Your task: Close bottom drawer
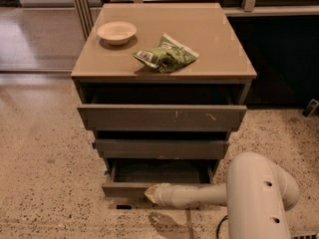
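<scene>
The bottom drawer (122,189) is the lowest of three in a grey-brown cabinet (79,91). It sits at 6 o'clock from the cabinet's middle and is pulled out, so its shallow dark tray shows. It sticks out past the middle drawer (159,148) just above it. The top drawer (159,117) is the widest, with pale scratches on its front, and it is also partly out.

The gripper (148,193) is low, at the front panel of the bottom drawer and a little left of that panel's middle. Its tip appears to touch the panel. It is shut. The pale arm (199,195) reaches in from 4 o'clock, level with the speckled floor (45,173).

On the tabletop (219,44), a pale bowl (116,32) stands toward 10 o'clock. A crumpled green snack bag (167,57) lies near the middle, apart from the bowl.
</scene>
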You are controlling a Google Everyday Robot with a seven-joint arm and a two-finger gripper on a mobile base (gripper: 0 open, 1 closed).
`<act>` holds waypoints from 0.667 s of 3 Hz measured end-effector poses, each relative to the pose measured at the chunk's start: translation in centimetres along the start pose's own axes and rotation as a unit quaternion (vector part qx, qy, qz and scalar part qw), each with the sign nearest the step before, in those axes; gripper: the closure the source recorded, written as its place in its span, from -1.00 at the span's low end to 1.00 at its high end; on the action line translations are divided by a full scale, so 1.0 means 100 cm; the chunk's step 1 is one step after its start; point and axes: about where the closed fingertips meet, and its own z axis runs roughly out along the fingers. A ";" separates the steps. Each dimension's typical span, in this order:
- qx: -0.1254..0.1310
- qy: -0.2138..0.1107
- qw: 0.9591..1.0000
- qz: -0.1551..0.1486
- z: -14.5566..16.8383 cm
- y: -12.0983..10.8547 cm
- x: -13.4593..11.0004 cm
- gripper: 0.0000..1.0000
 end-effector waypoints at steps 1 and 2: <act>0.000 0.000 1.000 0.000 0.000 0.000 0.000 1.00; 0.022 0.006 1.000 -0.003 0.007 -0.013 0.005 1.00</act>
